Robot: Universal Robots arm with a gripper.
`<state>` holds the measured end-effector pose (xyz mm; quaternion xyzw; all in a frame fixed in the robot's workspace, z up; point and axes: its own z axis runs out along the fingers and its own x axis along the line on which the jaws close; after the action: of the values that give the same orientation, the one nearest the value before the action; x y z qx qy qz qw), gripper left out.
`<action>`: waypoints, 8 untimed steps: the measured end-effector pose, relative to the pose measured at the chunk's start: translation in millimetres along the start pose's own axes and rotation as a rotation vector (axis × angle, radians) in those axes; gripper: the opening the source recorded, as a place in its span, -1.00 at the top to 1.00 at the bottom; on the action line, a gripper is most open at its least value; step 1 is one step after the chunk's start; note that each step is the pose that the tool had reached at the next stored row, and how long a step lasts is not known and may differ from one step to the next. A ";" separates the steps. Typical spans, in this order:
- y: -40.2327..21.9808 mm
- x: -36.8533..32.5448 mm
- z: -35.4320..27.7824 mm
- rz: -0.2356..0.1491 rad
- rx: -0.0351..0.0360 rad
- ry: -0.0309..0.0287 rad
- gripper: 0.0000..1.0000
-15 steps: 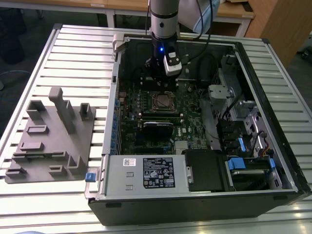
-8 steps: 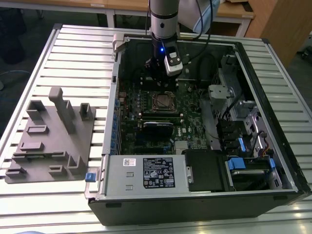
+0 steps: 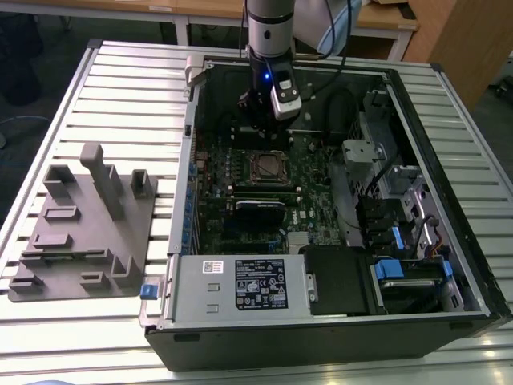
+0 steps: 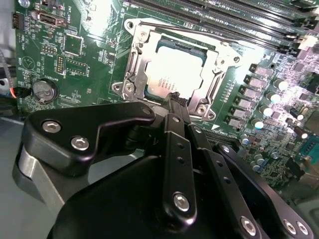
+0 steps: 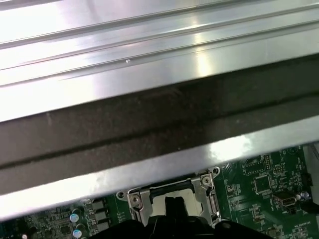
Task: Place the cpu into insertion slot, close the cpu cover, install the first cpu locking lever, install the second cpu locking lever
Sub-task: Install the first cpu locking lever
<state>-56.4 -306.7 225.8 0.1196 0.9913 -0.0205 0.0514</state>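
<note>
On the exterior view's left, a grey moulded fixture tray [image 3: 84, 228] lies on the ribbed metal table [image 3: 128, 88], beside the open computer case [image 3: 337, 337]. Just right of it, inside the case, the green motherboard [image 3: 216, 200] lies flat, and near its middle sits the insertion slot [image 3: 268, 167], with the arm's gripper [image 3: 264, 112] hanging just behind it, over the board's far edge.

In the second wrist view, a coin battery [image 4: 44, 89] sits on the board at the left. Right of it the cpu [image 4: 179, 77] lies flat in the insertion slot [image 4: 137, 62], its pale metal top bright under the light. The cpu cover [image 4: 215, 82] is down around the chip, framing its edges. The gripper [image 4: 174, 107] has its jaws pressed together at a narrow tip that reaches the near edge of the cover, holding nothing. Further right stand rows of capacitors [image 4: 259, 122].

In the first wrist view, the cpu [image 5: 162, 201] shows within the silvery cover frame [image 5: 135, 201], below the case's metal wall [image 5: 149, 169].
</note>
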 end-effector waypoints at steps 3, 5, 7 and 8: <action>0.0 -0.1 -1.5 0.000 0.0000 0.0000 0.79; -0.1 -0.4 -3.8 0.000 0.0001 0.0000 0.79; -0.1 -0.4 -4.0 0.000 -0.0002 -0.0001 0.79; -0.2 -0.5 -4.0 0.000 -0.0003 -0.0001 0.79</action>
<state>-56.4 -306.9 229.8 0.1196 0.9913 -0.0204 0.0515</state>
